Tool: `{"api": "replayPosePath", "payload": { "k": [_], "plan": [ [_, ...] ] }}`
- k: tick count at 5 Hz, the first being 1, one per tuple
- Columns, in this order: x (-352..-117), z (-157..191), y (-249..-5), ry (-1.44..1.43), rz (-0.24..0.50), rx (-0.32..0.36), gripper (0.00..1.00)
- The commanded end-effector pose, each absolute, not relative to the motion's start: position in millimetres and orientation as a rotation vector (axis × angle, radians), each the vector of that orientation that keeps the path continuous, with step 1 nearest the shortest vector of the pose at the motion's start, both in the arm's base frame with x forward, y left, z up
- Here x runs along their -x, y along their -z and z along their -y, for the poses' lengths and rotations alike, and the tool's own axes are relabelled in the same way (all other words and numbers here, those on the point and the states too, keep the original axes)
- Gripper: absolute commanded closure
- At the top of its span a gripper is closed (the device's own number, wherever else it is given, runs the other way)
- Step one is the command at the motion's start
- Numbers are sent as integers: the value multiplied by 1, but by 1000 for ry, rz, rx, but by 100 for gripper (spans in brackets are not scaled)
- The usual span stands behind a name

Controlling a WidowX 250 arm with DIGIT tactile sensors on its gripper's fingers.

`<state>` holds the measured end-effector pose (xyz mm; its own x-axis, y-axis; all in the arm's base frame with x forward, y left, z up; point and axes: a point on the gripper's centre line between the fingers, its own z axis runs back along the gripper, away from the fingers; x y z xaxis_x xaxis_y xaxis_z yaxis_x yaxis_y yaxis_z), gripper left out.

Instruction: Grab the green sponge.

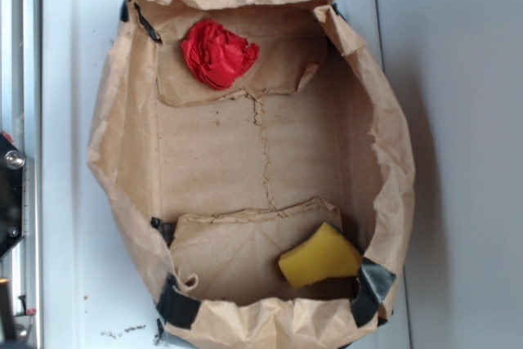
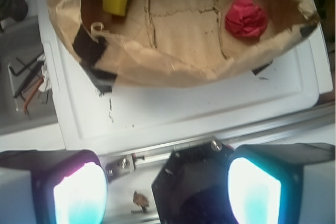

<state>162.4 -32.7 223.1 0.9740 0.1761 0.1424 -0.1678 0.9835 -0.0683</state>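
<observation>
The green sponge [image 1: 319, 256], which actually looks yellow, lies in the bottom of a brown paper bag [image 1: 122, 161], tucked into one corner close to a strip of black tape [image 1: 372, 288] on the bag's rim. It looks like soft foam, wedge-shaped with rounded corners, so it is probably very light, squashes easily and is not slippery; a firm squeeze should hold it without harm. The best place to take hold seems to be across its narrower width, near the middle, with the pads coming down from above, since the bag wall stands just beside it and may crowd one finger. A crumpled red paper ball [image 1: 217, 53] sits at the opposite end of the bag, well apart. The bag rests on a white tray [image 1: 69, 55]. In the wrist view the gripper [image 2: 167, 184] is spread wide with nothing between its pads, outside the bag and off to the side.
</observation>
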Motion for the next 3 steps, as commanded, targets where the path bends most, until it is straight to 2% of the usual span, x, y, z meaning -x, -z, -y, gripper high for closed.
{"api": "replayPosePath", "payload": {
  "k": [1,3],
  "plan": [
    [-203,33,-226,-201,246,73,0],
    [-248,23,-208,-184,283,104,0]
  ]
}}
